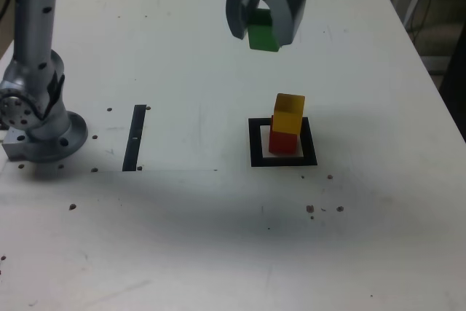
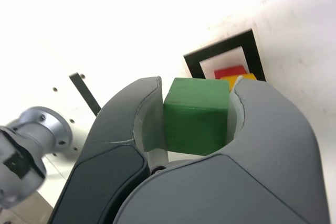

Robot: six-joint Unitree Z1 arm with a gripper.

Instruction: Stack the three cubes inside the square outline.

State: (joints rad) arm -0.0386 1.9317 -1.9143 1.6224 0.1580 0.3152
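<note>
GRIPPER CLAMPING GRN CUBE ALOFT

Ext. view: gripper (image 1: 264,28) hanging above table (image 1: 196,209), fingers pointing approx. 6 o'clock, closed to cube width on grn cube (image 1: 263,38). Yel cube (image 1: 289,112) sitting atop red cube (image 1: 282,143) inside sq. outline (image 1: 256,143), btwn 5 & 6 o'clock from grn; stack's long axis standing upright.

The square outline (image 1: 256,152), a thick black frame with a pale centre, lies flat, and inside it sits the red cube (image 1: 282,142), matte and upright, with bare pale centre showing around its base. The yellow cube (image 1: 289,113), an orange-tinged yellow, rests on top of the red one within the outline, slightly offset so that part of the red shows beneath it. The green cube (image 2: 196,116), solid and matte, is held between the fingers, raised in the air, well apart from the outline.
</note>
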